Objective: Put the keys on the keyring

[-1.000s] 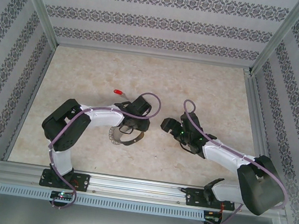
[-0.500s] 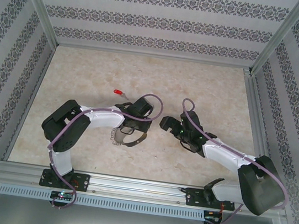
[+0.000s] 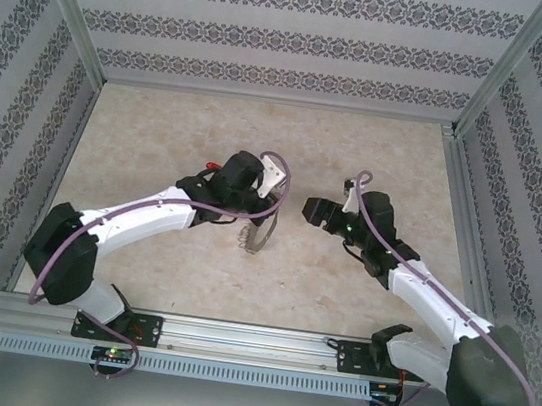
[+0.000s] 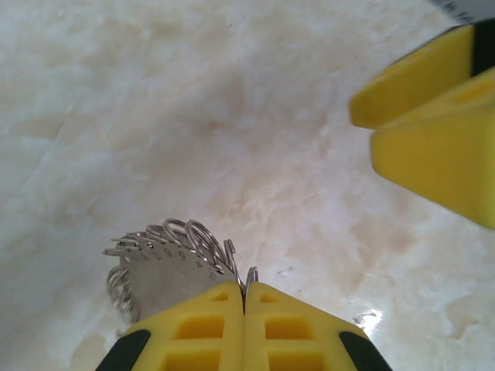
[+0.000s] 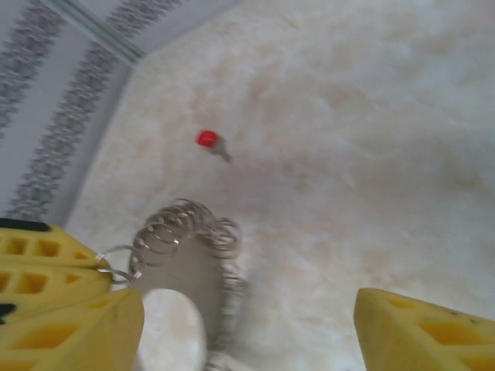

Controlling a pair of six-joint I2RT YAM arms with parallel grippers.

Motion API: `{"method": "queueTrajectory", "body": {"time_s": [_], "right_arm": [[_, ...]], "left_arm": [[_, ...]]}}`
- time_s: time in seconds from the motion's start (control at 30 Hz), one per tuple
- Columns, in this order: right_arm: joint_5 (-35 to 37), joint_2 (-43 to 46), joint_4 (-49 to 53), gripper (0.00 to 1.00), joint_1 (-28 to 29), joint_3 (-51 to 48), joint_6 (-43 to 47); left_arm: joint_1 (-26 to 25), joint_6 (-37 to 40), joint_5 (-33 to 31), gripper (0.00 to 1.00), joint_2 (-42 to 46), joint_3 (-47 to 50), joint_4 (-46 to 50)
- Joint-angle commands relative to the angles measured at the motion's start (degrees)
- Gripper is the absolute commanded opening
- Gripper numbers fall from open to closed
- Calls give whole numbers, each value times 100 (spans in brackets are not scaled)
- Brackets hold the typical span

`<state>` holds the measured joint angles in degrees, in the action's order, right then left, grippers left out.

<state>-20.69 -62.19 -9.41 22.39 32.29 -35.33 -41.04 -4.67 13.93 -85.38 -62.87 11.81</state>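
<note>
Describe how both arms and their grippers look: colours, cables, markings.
The left arm and right arm have white link shells and black joint housings, each trailed by a loose lilac cable. A green light glows at the right wrist. The left gripper and right gripper have yellow jaws with rectangular moulded pockets, black at the root.

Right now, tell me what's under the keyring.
Bare marble table beneath the keyring held by the left gripper. Its fingers hide part of the ring; the red key lies elsewhere.
</note>
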Motion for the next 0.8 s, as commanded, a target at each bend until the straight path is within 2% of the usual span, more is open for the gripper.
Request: {"method": "queueTrajectory", "body": {"time_s": [0.0, 0.13, 0.23, 0.4, 0.6, 0.77], "right_arm": [[-910, 230, -489, 63, -185, 213, 384], [-1499, 319, -657, 48, -279, 403, 450], [-1937, 374, -714, 43, -275, 475, 610], [-2416, 420, -842, 40, -302, 539, 683], [-2454, 331, -1031, 39, -306, 533, 575], [-2558, 160, -1349, 38, -294, 542, 409]], "left_arm": [[93, 634, 683, 0, 253, -246, -264], [258, 727, 1359, 0, 408, -410, -401], [370, 782, 1725, 0, 439, -567, -403], [567, 706, 2272, 0, 396, -706, -544], [806, 481, 2967, 0, 269, -840, -672], [860, 419, 3270, 0, 160, -915, -631]]}}
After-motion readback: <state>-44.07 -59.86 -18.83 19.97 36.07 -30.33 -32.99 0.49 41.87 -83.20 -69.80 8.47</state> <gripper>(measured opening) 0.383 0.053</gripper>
